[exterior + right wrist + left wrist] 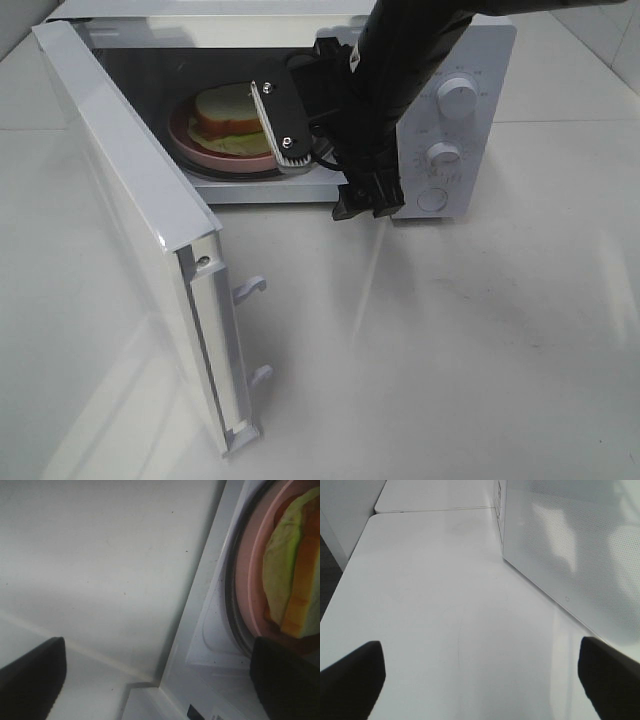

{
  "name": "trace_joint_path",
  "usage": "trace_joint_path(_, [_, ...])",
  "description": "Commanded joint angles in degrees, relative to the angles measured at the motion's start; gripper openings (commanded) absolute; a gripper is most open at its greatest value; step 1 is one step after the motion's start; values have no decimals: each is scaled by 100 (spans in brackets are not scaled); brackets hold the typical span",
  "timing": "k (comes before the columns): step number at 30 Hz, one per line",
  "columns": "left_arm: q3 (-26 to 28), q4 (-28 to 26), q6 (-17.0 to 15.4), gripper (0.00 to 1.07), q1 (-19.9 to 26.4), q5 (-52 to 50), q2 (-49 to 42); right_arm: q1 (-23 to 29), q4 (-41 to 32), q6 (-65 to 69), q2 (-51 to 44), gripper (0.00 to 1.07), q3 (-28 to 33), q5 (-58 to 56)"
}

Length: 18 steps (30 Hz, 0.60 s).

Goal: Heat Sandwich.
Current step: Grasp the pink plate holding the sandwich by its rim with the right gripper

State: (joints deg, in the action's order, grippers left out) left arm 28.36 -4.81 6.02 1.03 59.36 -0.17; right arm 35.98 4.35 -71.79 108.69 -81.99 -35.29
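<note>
The sandwich point(228, 112) lies on a round pink plate point(190, 143) inside the open white microwave point(490, 50). My right gripper point(328, 185) hangs at the mouth of the oven, just right of the plate, open and holding nothing. In the right wrist view its dark fingertips point(285, 680) straddle the oven's front sill, and the sandwich point(295, 575) shows lettuce and an orange layer on the plate point(252, 565). My left gripper point(480, 680) is open and empty over the white table, beside the outer face of the microwave door point(570, 545). It is outside the exterior high view.
The microwave door point(130, 200) stands swung wide to the left, its two latch hooks point(250, 288) pointing out over the table. Two knobs point(458, 98) and a button point(432, 198) sit on the right-hand control panel. The white table point(480, 340) spreads in front.
</note>
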Motion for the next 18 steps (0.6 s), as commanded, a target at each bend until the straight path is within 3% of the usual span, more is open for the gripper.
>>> trace_joint_path(1, [-6, -57, -52, 100, 11, -40, -160, 23, -29, 52, 246, 94, -252, 34])
trace_joint_path(18, [-6, -52, -52, 100, 11, -40, -160, 6, 17, 241, 1553, 93, -1524, 223])
